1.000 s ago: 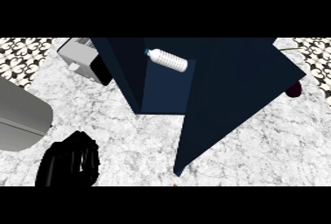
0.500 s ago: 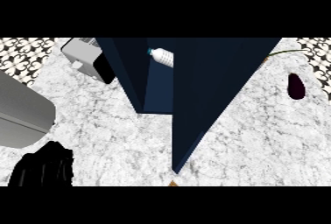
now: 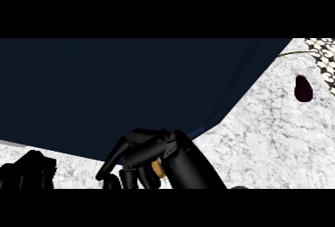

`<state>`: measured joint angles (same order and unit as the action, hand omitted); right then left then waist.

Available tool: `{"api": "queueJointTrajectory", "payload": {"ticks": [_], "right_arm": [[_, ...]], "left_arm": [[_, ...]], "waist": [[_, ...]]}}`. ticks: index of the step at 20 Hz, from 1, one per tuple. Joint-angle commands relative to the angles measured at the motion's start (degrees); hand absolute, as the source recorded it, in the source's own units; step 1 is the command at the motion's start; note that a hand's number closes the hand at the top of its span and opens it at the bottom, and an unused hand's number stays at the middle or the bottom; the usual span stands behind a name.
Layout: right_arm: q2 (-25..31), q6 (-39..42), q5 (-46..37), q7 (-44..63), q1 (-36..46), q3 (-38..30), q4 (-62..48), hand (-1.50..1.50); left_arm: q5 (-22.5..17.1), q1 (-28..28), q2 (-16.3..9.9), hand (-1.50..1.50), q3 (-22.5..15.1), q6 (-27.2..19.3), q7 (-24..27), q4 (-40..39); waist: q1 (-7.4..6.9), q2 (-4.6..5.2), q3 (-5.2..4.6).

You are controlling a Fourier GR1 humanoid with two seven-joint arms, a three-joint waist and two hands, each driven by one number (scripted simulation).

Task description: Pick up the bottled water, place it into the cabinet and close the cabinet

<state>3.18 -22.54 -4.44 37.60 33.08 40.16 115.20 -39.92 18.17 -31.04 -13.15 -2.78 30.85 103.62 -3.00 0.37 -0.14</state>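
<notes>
The dark blue cabinet (image 3: 118, 88) fills most of the head view, and its flat door face hides the inside. No bottled water shows anywhere. My right hand (image 3: 153, 153) comes up from the lower edge at the centre. Its relaxed, bent fingers wrap around a small tan handle at the lower edge of the cabinet door. At the lower left edge my left hand (image 3: 27, 173) rests with fingers up, apart from the cabinet.
White marble counter (image 3: 274, 142) shows at the right and in a strip at the lower left. A dark purple, eggplant-like object (image 3: 301, 87) lies on the counter at the right. Patterned floor tiles (image 3: 325, 57) and a thin green stem (image 3: 294, 53) show at the top right corner.
The cabinet's dark face now covers most of the view and the bottle, seen inside before, is hidden. My right hand has come into view at the door's lower edge.
</notes>
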Motion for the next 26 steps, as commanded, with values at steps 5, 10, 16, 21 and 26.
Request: {"api": "queueJointTrajectory", "payload": {"ticks": [5,10,16,21,26], "right_arm": [[-3.1,5.5,18.4,-10.2,11.9,-14.1,-25.0,1.5],[-3.1,15.0,20.7,-18.1,16.6,-23.0,-40.9,1.5],[0.4,21.9,20.6,-25.8,19.8,-28.7,-53.3,1.5],[3.7,26.2,21.6,-29.0,19.2,-30.0,-55.8,1.5],[4.3,27.5,22.3,-31.2,19.7,-31.1,-58.5,1.5]], "left_arm": [[-1.3,3.6,-2.0,1.5,4.0,5.3,1.7,-1.1],[-1.5,5.2,-1.3,1.5,4.9,6.4,1.3,0.6],[-0.3,4.6,-0.4,1.5,5.0,8.0,2.8,-1.6],[-2.1,4.5,-2.6,1.5,5.8,8.3,-0.7,1.4],[-1.7,2.8,-2.3,1.5,6.3,6.9,-1.5,1.2]], "waist": [[0.24,0.17,0.12],[0.95,0.07,0.13],[0.65,0.47,0.07],[0.4,0.73,0.14],[0.47,1.02,0.13]]}}
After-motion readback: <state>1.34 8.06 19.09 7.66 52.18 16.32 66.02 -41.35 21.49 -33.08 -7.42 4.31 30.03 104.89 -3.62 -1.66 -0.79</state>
